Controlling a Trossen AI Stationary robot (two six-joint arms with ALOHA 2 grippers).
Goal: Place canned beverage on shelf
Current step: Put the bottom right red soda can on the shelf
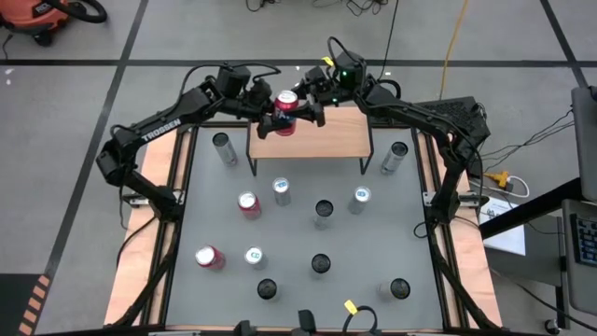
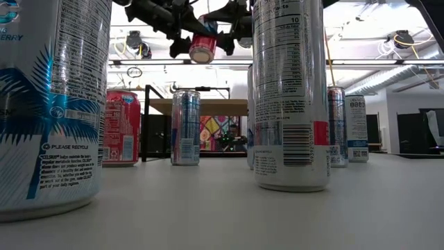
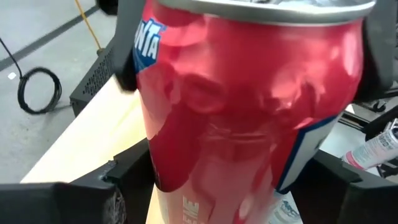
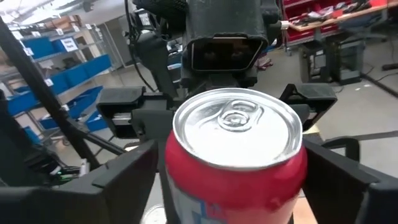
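A red can (image 1: pixel 286 113) hangs in the air over the far left part of the shelf (image 1: pixel 328 140), a light-brown wooden top on thin black legs. In the low view the can (image 2: pixel 202 48) is tilted and high above the shelf (image 2: pixel 222 106). My left gripper (image 1: pixel 276 120) reaches in from the table's left and is shut on the can (image 3: pixel 249 118). My right gripper (image 1: pixel 301 108) reaches in from the right. It is open, with one finger on each side of the can (image 4: pixel 236 162). My left gripper pinches the red can's side wall (image 3: pixel 160 177) between its two fingers, one on each opposite side. The fingers come from the table's left, slanting a little downward and lying across the can. The can is lifted clear above the shelf, top up and slightly tilted.
Several cans stand on the grey mat in front of the shelf. Among them are a silver can (image 1: pixel 224 147) left of the shelf, a second silver can (image 1: pixel 395 157) right of it, and two red ones (image 1: pixel 248 204), (image 1: pixel 209 258). The shelf's right part is bare.
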